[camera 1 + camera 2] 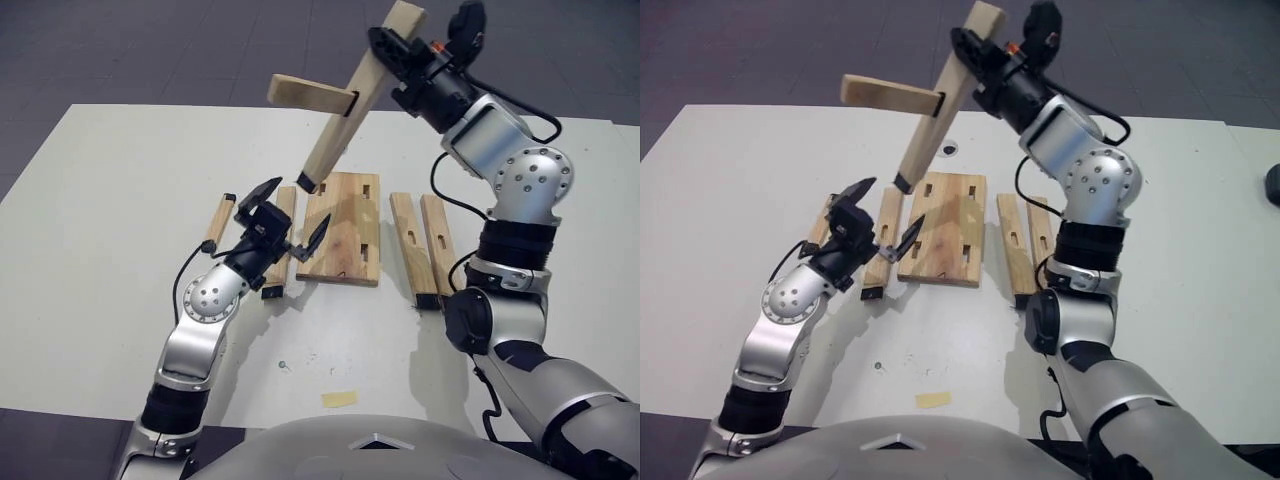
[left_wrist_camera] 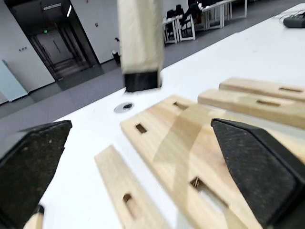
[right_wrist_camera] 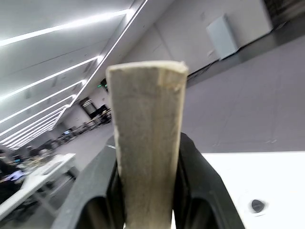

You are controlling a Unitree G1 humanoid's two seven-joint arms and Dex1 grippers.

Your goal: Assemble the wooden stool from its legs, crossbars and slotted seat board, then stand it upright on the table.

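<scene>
My right gripper (image 1: 392, 62) is shut on a wooden leg (image 1: 360, 95) held tilted in the air, its black-capped foot hanging just above the far left corner of the slotted seat board (image 1: 343, 228). A crossbar (image 1: 312, 96) sticks out of that leg toward the left. The seat board lies flat on the white table (image 1: 120, 180). My left gripper (image 1: 285, 217) stands open over a leg (image 1: 280, 240) lying beside the board's left edge. A short piece (image 1: 217, 220) lies further left. Two more legs (image 1: 420, 245) lie right of the board.
A small screw (image 1: 285, 364) and a scrap of tape (image 1: 339, 399) lie on the near part of the table. A round cable hole (image 1: 951, 149) sits in the table beyond the board. Dark floor surrounds the table.
</scene>
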